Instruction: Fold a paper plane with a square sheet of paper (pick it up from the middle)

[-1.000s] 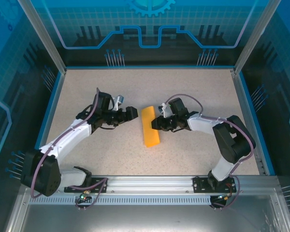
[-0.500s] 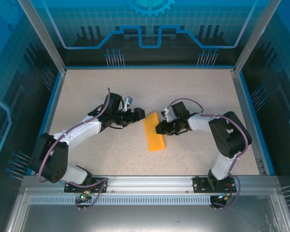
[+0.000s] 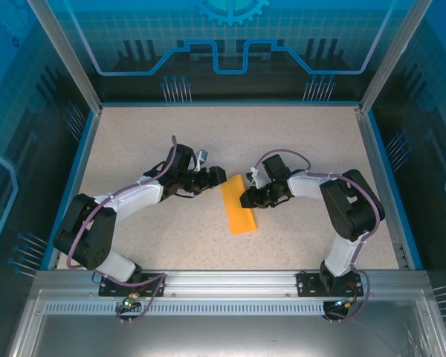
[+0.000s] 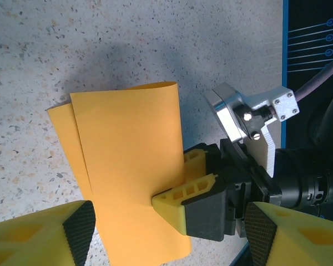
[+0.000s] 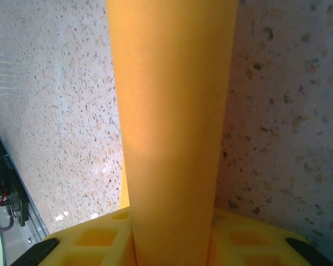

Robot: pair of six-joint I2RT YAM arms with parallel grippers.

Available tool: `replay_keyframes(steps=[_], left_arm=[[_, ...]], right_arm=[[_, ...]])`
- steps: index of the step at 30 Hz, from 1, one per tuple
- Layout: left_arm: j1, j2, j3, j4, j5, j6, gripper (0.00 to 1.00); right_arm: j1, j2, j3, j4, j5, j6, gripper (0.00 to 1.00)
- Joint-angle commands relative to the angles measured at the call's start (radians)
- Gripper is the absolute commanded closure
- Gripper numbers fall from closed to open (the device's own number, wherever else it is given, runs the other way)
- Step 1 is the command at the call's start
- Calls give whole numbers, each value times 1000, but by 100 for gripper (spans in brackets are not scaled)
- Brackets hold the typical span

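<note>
Paper (image 3: 238, 210) folded over, pinched by right hand (image 3: 244, 199).

Under me: beige speckled surface (image 3: 305, 141), blue trim (image 3: 227, 103) at its edges. Tinted blue panels (image 3: 230, 37) with circuit-style print behind and beside, aluminium posts (image 3: 65, 56) at the corners. Slotted aluminium rail (image 3: 230, 281) along the near edge. Light looks even, probably overhead.

1 overhead, 2 close-ups on paper (image 3: 236, 213)
</note>
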Motion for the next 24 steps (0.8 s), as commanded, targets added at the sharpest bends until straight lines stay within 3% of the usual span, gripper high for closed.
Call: replay_keyframes(steps=[1,13,24], left_arm=[[-6,-3,37,-16,-22,22,26],[-27,15,-1,33,9,11,43],[-84,133,-23,142,27,-18,61]], right_arm=[[-13,9,28,-59,3,-48,67],[4,31,67,-118,34,-97,66],[21,48,67,-91,6,-76,66]])
